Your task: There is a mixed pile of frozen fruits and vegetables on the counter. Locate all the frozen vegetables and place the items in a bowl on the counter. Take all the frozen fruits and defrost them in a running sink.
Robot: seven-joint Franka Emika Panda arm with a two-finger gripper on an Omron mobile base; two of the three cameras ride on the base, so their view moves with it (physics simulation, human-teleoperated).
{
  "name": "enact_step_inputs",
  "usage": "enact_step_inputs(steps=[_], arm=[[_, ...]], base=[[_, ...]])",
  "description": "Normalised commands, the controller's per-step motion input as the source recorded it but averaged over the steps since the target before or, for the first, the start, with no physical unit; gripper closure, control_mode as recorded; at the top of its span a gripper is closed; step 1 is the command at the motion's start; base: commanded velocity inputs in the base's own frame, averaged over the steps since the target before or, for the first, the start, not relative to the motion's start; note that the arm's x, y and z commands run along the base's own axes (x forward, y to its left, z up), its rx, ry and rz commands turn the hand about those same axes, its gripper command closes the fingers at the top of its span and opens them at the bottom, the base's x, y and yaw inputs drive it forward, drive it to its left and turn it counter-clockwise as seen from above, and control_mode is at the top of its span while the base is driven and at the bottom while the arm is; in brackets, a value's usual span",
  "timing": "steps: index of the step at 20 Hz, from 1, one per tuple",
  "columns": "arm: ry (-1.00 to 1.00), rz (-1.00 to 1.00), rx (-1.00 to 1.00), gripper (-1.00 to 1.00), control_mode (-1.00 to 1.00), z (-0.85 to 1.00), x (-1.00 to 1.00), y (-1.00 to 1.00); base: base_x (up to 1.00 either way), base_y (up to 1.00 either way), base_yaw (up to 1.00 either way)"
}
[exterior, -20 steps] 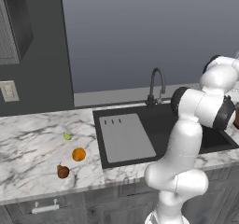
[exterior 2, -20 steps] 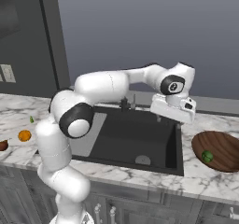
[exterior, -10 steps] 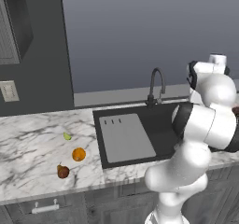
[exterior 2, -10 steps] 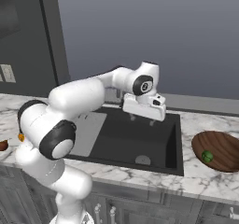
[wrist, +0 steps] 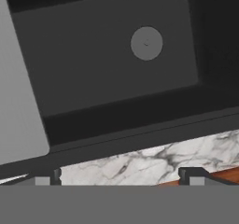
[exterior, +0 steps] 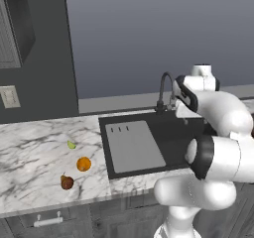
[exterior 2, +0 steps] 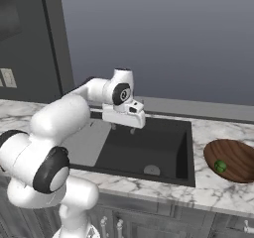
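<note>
since a second ago the arm has swung from beside the bowl (exterior 2: 233, 160) toward 9 o'clock; the gripper (exterior 2: 122, 127) now hangs over the sink (exterior 2: 144, 150), jaws spread wide, holding nothing. the basin is bare around its drain (wrist: 146, 43). the dark green ball (exterior 2: 221, 166) lies in the bowl. the left base view shows the orange ball (exterior: 83, 163), brown stemmed fruit (exterior: 66, 182) and pale yellow-green bit (exterior: 71, 145) on the counter (exterior: 30, 157).

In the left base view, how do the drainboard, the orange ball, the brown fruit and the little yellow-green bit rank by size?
Largest to smallest:
1. Drainboard, by far.
2. Orange ball.
3. Brown fruit, nearly the ball's size and slightly nearer the camera, so that order is unsure.
4. Yellow-green bit.
</note>
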Motion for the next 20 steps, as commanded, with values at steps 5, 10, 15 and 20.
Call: enact_step_inputs(steps=[5, 10, 15, 20], arm=[[0.05, 0.00, -0.06, -1.00, -1.00, -0.05, 0.01, 1.00], [0.07, 0.00, -0.07, -1.00, -1.00, -0.01, 0.07, 1.00], [0.05, 0.04, -0.07, -1.00, -1.00, 0.00, 0.17, 1.00], [0.02, 0.04, -0.05, -1.00, -1.00, -0.01, 0.23, 0.99]], base=[[0.00, 0.00, 0.00], [0.00, 0.00, 0.00], [0.00, 0.00, 0.00], [0.00, 0.00, 0.00]])
